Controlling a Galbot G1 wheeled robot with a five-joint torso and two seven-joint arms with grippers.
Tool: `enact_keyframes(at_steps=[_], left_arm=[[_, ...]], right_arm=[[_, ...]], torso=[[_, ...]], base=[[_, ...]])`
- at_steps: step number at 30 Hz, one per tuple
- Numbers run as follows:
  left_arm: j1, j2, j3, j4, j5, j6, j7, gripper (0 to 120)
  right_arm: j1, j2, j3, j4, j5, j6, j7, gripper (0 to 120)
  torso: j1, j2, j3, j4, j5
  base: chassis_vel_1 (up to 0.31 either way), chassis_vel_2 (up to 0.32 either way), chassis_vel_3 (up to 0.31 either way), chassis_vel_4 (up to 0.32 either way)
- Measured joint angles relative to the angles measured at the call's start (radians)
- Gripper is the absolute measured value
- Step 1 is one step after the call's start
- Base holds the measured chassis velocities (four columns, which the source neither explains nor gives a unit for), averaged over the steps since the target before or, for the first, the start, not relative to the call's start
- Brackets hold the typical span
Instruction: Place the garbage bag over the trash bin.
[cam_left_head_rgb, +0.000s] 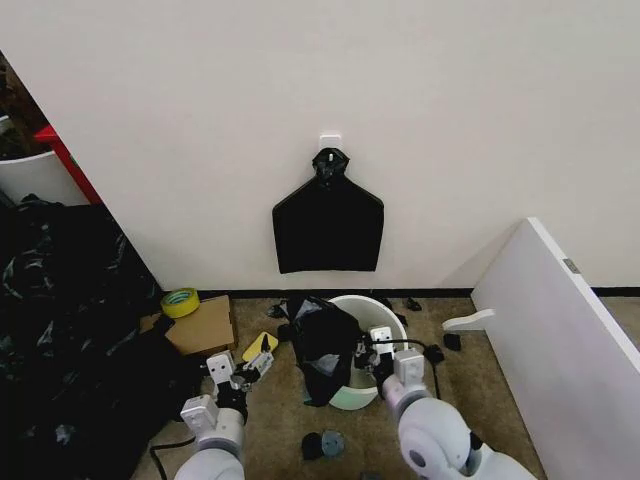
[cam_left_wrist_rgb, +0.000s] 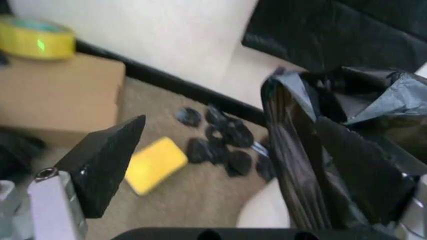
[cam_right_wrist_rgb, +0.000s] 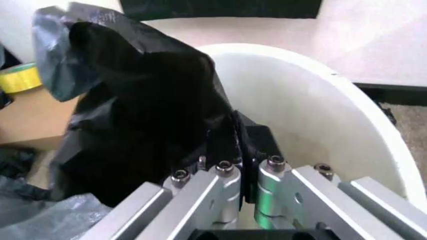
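My right end effector (cam_right_wrist_rgb: 230, 150) is pinching a fold of the garbage bag (cam_left_head_rgb: 322, 345) just inside the near rim of the trash bin (cam_left_head_rgb: 372, 311), which stands on the floor close to the wall; the bag is bunched over the bin's left side, mouth not yet spread round the rim. My left end effector (cam_left_head_rgb: 256, 366) hangs spread and empty just left of the bag, near the yellow sponge (cam_left_head_rgb: 260, 346). To do this well I'd keep the right pinch firm, have the left take the opposite edge of the mouth, and pull the film outward over the rolled rim without tipping the bin.

Even, soft indoor light; both wrist views blurred, head view sharp.
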Motion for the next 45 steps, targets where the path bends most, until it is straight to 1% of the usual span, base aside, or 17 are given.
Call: enact_keyframes(at_steps=[3, 4, 6, 7, 11, 12, 15, 19, 21, 23, 26, 27, 31, 33, 37, 43, 45], left_arm=[[-0.031, -0.001, 0.003, -0.016, -0.092, 0.060, 0.006, 100], [-0.031, -0.001, 0.003, -0.016, -0.092, 0.060, 0.006, 100], [-0.051, 0.000, 0.004, -0.022, -0.143, 0.102, 0.006, 100], [-0.067, 0.000, 0.006, -0.022, -0.178, 0.134, 0.006, 100], [-0.124, 0.000, 0.014, -0.011, -0.248, 0.219, 0.000, 100], [-0.124, 0.000, 0.014, -0.011, -0.248, 0.219, 0.000, 100], [-0.172, -0.002, 0.024, 0.003, -0.274, 0.268, -0.021, 100], [-0.202, -0.005, 0.033, 0.014, -0.279, 0.296, -0.043, 100], [-0.230, -0.009, 0.044, 0.025, -0.280, 0.337, -0.077, 100], [-0.253, -0.011, 0.059, 0.026, -0.294, 0.391, -0.108, 100], [-0.295, -0.013, 0.094, 0.026, -0.321, 0.478, -0.157, 100], [-0.295, -0.013, 0.094, 0.026, -0.321, 0.478, -0.157, 100], [-0.340, -0.016, 0.135, 0.016, -0.347, 0.574, -0.229, 100], [-0.355, -0.020, 0.149, 0.021, -0.347, 0.589, -0.246, 100], [-0.383, -0.033, 0.159, 0.043, -0.344, 0.590, -0.260, 100], [-0.441, -0.055, 0.184, 0.096, -0.342, 0.603, -0.290, 100], [-0.462, -0.061, 0.196, 0.125, -0.336, 0.609, -0.302, 98]], right_arm=[[-0.001, 0.001, 0.006, -0.010, 0.003, -0.008, -0.002, 0], [-0.001, 0.001, 0.006, -0.010, 0.003, -0.008, -0.002, 0], [-0.002, 0.003, 0.010, -0.018, -0.006, -0.013, -0.003, 0], [-0.004, 0.004, 0.018, -0.026, -0.021, -0.015, -0.007, 0], [-0.025, 0.000, 0.053, -0.043, -0.096, -0.008, -0.040, 0], [-0.025, 0.000, 0.053, -0.043, -0.096, -0.008, -0.040, 0], [-0.050, -0.005, 0.066, -0.044, -0.134, 0.011, -0.061, 0], [-0.062, -0.003, 0.067, -0.038, -0.141, 0.013, -0.062, 0], [-0.057, 0.003, 0.048, -0.036, -0.143, 0.013, -0.062, 0], [-0.050, 0.005, 0.034, -0.036, -0.145, 0.013, -0.061, 0], [-0.053, 0.004, 0.031, -0.028, -0.146, 0.011, -0.060, 0], [-0.053, 0.004, 0.031, -0.028, -0.146, 0.011, -0.060, 0], [-0.055, 0.005, 0.037, -0.019, -0.146, 0.009, -0.057, 0], [-0.058, 0.006, 0.039, -0.016, -0.146, 0.008, -0.056, 0], [-0.061, 0.006, 0.039, -0.010, -0.146, 0.004, -0.054, 0], [-0.064, 0.006, 0.037, -0.003, -0.147, -0.005, -0.048, 0], [-0.065, 0.009, 0.035, -0.001, -0.150, -0.007, -0.046, 0]], torso=[[0.000, 0.000, 0.000, 0.0000, 0.0000], [0.000, 0.000, 0.000, 0.0000, 0.0000], [0.000, 0.000, 0.000, 0.0000, 0.0001], [0.000, 0.000, 0.000, 0.0001, 0.0001], [0.000, 0.000, 0.000, 0.0001, 0.0000], [0.000, 0.000, 0.000, 0.0001, 0.0000], [0.000, 0.000, 0.000, -0.0002, -0.0001], [0.000, 0.000, 0.000, -0.0001, -0.0001], [0.000, 0.000, 0.000, -0.0002, 0.0000], [0.000, 0.000, 0.000, 0.0005, 0.0000], [0.000, 0.000, 0.000, -0.0001, -0.0001], [0.000, 0.000, 0.000, -0.0001, -0.0001], [0.000, 0.000, 0.000, -0.0001, 0.0000], [0.000, 0.000, 0.000, 0.0000, 0.0000], [0.000, 0.000, 0.000, 0.0000, 0.0000], [0.000, 0.000, 0.000, 0.0000, 0.0000], [0.000, 0.000, 0.000, -0.0001, 0.0000]], base=[[0.000, 0.000, 0.000, 0.000], [0.000, 0.000, 0.000, 0.000], [0.000, 0.000, 0.000, 0.000], [0.000, 0.000, 0.000, 0.000], [0.000, 0.000, 0.000, 0.000], [0.000, 0.000, 0.000, 0.000], [0.000, 0.000, 0.000, 0.000], [0.000, 0.000, 0.000, 0.000], [0.000, 0.000, 0.000, 0.000], [0.000, 0.000, 0.000, 0.000], [0.000, 0.000, 0.000, 0.000], [0.000, 0.000, 0.000, 0.000], [0.000, 0.000, 0.000, 0.000], [0.000, 0.000, 0.000, 0.000], [0.000, 0.000, 0.000, 0.000], [0.000, 0.000, 0.000, 0.000], [0.000, 0.000, 0.000, 0.000]])
